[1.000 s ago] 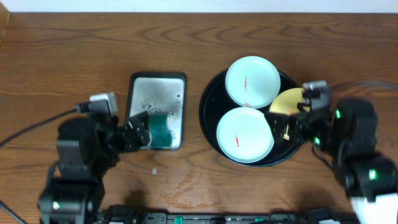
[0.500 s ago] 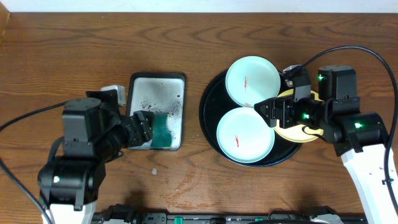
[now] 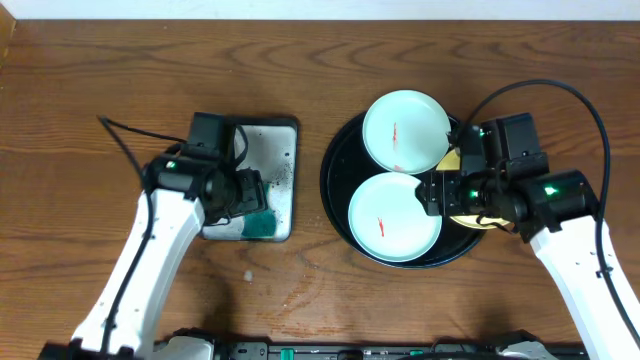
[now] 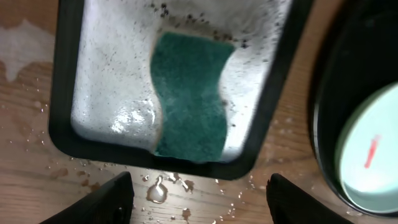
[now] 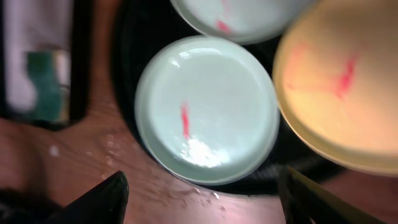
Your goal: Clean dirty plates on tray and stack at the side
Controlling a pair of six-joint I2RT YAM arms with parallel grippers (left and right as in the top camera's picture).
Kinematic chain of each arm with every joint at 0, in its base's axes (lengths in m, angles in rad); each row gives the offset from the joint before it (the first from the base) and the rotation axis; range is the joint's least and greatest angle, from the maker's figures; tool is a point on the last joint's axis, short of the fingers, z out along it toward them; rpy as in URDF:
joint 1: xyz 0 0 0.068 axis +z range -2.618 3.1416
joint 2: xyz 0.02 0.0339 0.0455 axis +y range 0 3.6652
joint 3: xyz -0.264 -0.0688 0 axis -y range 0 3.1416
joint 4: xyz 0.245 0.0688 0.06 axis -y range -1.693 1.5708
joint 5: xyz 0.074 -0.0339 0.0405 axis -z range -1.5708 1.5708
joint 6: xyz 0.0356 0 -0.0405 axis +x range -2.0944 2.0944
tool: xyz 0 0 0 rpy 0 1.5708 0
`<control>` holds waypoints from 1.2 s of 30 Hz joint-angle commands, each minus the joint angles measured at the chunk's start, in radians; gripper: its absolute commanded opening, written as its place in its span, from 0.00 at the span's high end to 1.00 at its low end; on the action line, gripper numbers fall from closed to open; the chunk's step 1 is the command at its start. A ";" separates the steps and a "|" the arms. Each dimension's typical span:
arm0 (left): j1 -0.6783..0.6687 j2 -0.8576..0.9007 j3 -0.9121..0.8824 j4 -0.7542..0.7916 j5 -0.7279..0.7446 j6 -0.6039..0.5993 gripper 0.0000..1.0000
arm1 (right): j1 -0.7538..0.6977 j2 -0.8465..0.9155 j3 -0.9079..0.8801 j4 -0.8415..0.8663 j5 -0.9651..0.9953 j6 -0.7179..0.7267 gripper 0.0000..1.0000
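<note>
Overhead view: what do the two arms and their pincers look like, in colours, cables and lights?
The left arm and right arm both have white link shells with black joint housings. A thin black cable loops off the right one, and small green lights glow on the housings. The left pincer and right pincer have dark fingers.

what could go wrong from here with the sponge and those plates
1. The sponge lies against one wall of the silver tray, so a finger of the open left claw may strike the rim.
2. The pale plate under the open right claw sits tight beside the yellow plate on the black tray; lifting one could nudge the other.
3. Water drops on the table hint at a wet, slippery grip.
</note>
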 commanded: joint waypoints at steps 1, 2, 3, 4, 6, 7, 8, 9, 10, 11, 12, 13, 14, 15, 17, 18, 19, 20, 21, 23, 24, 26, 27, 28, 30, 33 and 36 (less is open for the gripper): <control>-0.001 0.001 -0.004 0.002 -0.021 -0.018 0.31 | 0.002 0.075 0.016 -0.052 0.076 0.039 0.26; -0.001 -0.002 -0.004 0.002 -0.022 -0.006 0.31 | 0.002 0.104 0.016 -0.069 0.076 0.039 0.27; -0.001 -0.003 -0.004 0.005 -0.026 0.004 0.30 | 0.002 0.127 0.016 -0.080 0.074 0.039 0.29; -0.001 -0.003 -0.004 0.005 -0.040 0.003 0.30 | 0.002 0.155 0.016 -0.086 0.069 0.037 0.34; -0.002 0.002 -0.009 0.016 -0.063 0.002 0.30 | 0.008 0.200 0.016 -0.078 0.045 0.011 0.41; -0.001 0.005 -0.018 0.033 -0.063 0.002 0.30 | 0.012 0.221 0.016 -0.066 0.032 0.008 0.42; -0.002 0.010 -0.030 0.052 -0.062 -0.002 0.30 | 0.016 0.237 0.016 -0.053 0.014 0.008 0.43; -0.001 0.016 -0.045 0.073 -0.062 -0.011 0.30 | 0.019 0.248 0.016 -0.043 -0.003 0.005 0.43; -0.002 0.028 -0.062 0.097 -0.062 -0.021 0.30 | 0.022 0.255 0.016 -0.034 -0.022 -0.001 0.43; -0.001 0.044 -0.078 0.120 -0.062 -0.030 0.32 | 0.025 0.260 0.016 -0.023 -0.043 -0.006 0.43; -0.001 0.060 -0.092 0.138 -0.063 -0.038 0.32 | 0.027 0.260 0.016 -0.018 -0.060 -0.009 0.43; -0.001 0.081 -0.108 0.166 -0.063 -0.045 0.33 | 0.029 0.259 0.016 -0.013 -0.071 -0.011 0.43; -0.001 0.100 -0.121 0.190 -0.063 -0.051 0.34 | 0.030 0.257 0.016 -0.013 -0.076 -0.011 0.43; -0.001 0.126 -0.132 0.217 -0.062 -0.060 0.36 | 0.030 0.255 0.016 -0.013 -0.083 -0.019 0.43; -0.002 0.176 -0.139 0.251 -0.062 -0.068 0.39 | 0.030 0.250 0.016 -0.016 -0.115 -0.053 0.46; -0.002 0.205 -0.139 0.269 -0.062 -0.068 0.40 | 0.030 0.245 0.016 -0.021 -0.143 -0.065 0.46; -0.001 0.233 -0.139 0.284 -0.062 -0.069 0.42 | 0.030 0.240 0.016 -0.024 -0.169 -0.076 0.46; -0.001 0.256 -0.139 0.296 -0.062 -0.069 0.45 | 0.030 0.232 0.016 -0.030 -0.202 -0.088 0.46; -0.002 0.282 -0.139 0.309 -0.061 -0.069 0.48 | 0.030 0.220 0.016 -0.035 -0.231 -0.097 0.45; -0.002 0.323 -0.139 0.328 -0.058 -0.069 0.55 | 0.030 0.188 0.016 -0.043 -0.235 -0.098 0.45; -0.002 0.341 -0.139 0.335 -0.058 -0.069 0.59 | 0.030 0.171 0.016 -0.043 -0.227 -0.097 0.44; -0.001 0.372 -0.139 0.347 -0.058 -0.069 0.70 | 0.030 0.126 0.016 -0.045 -0.190 -0.094 0.44; -0.001 0.379 -0.139 0.350 -0.058 -0.069 0.79 | 0.030 0.105 0.016 -0.049 -0.169 -0.088 0.44; -0.001 0.383 -0.138 0.350 -0.058 -0.069 0.89 | 0.030 0.079 0.016 -0.061 -0.145 -0.077 0.44; -0.001 0.379 -0.136 0.348 -0.058 -0.068 0.93 | 0.030 0.042 0.016 -0.093 -0.093 -0.026 0.42; -0.001 0.359 -0.113 0.323 -0.058 -0.064 0.93 | 0.029 0.024 0.013 -0.135 -0.016 0.043 0.36; -0.001 0.324 -0.074 0.275 -0.058 -0.060 0.83 | 0.027 0.031 -0.029 -0.130 0.042 0.121 0.29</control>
